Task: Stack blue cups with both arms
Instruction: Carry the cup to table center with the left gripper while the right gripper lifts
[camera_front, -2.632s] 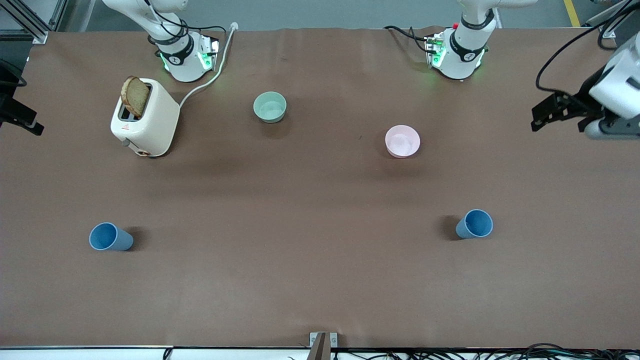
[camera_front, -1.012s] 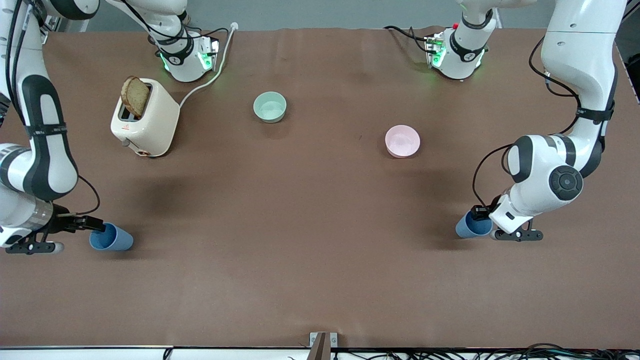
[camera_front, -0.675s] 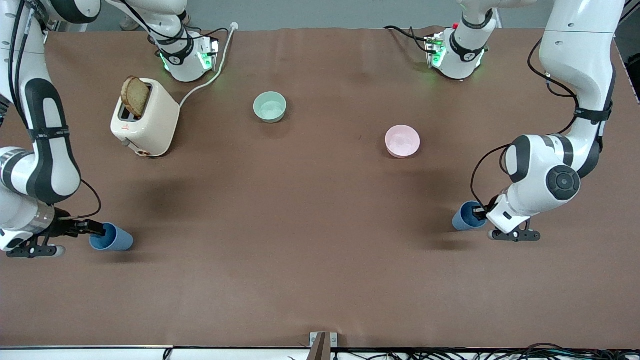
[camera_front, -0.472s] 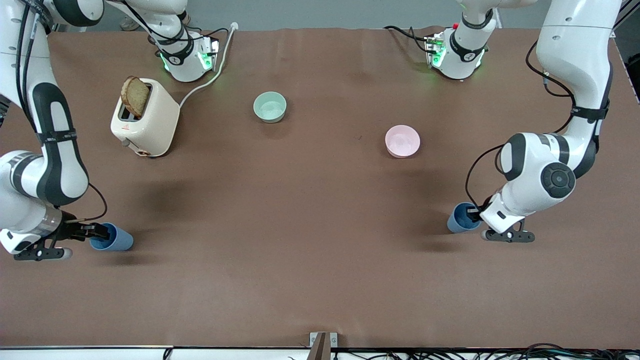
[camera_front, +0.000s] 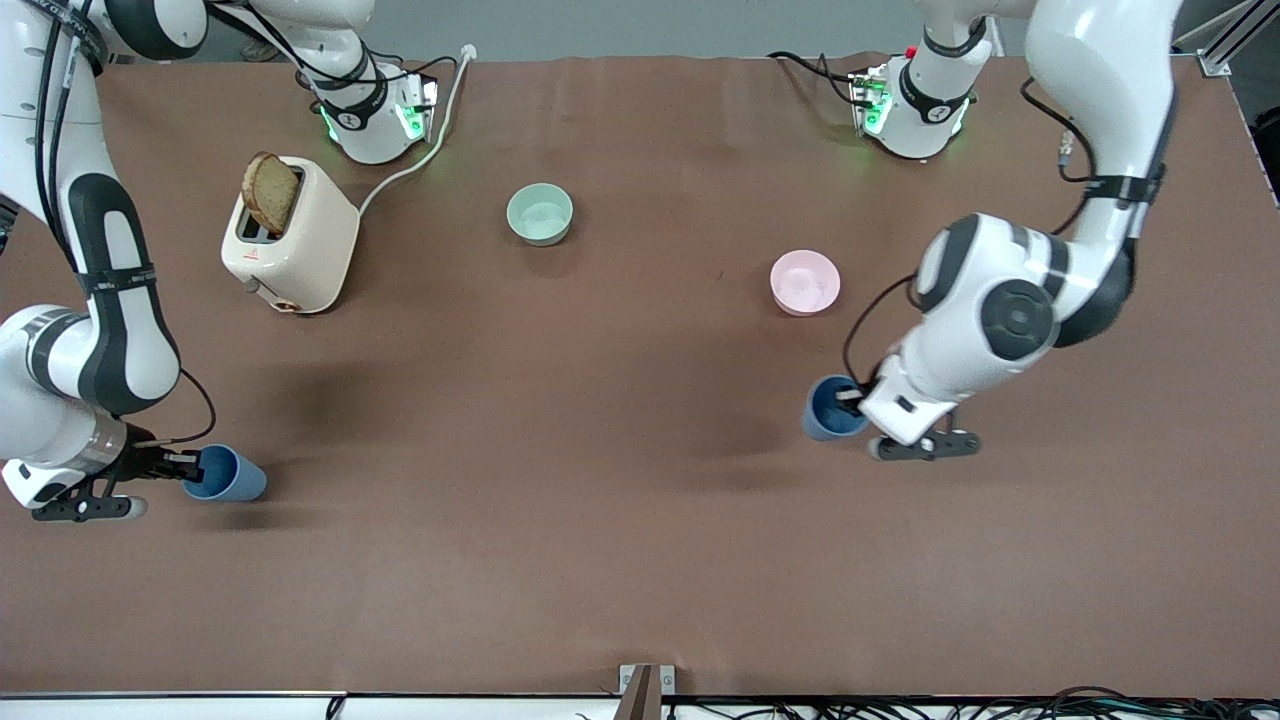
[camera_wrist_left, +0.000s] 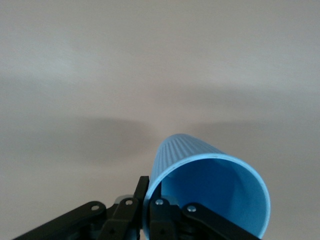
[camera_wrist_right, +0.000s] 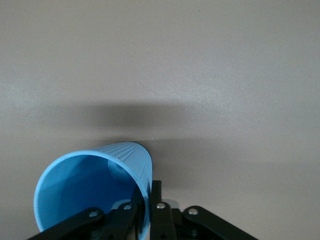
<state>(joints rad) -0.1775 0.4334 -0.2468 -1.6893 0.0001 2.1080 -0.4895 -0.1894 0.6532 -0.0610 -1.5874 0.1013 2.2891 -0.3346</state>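
Note:
Two blue cups. My left gripper (camera_front: 856, 399) is shut on the rim of one blue cup (camera_front: 828, 410), one finger inside and one outside, and holds it over the table, with the pink bowl farther from the front camera. The left wrist view shows this cup (camera_wrist_left: 215, 187) in my left gripper (camera_wrist_left: 149, 210). My right gripper (camera_front: 188, 466) is closing on the rim of the other blue cup (camera_front: 230, 476) at the right arm's end of the table. That cup (camera_wrist_right: 92, 187) shows at the lower left of the right wrist view, its rim between my right gripper's fingers.
A cream toaster (camera_front: 292, 238) with a slice of bread stands near the right arm's base. A pale green bowl (camera_front: 540, 214) and a pink bowl (camera_front: 805, 282) sit farther from the front camera than the cups.
Both arms came down to the cups' rims; the left gripper has closed on its rim, and the right is still closing. The left gripper has carried its cup toward the middle of the table. The right gripper's cup has barely shifted.

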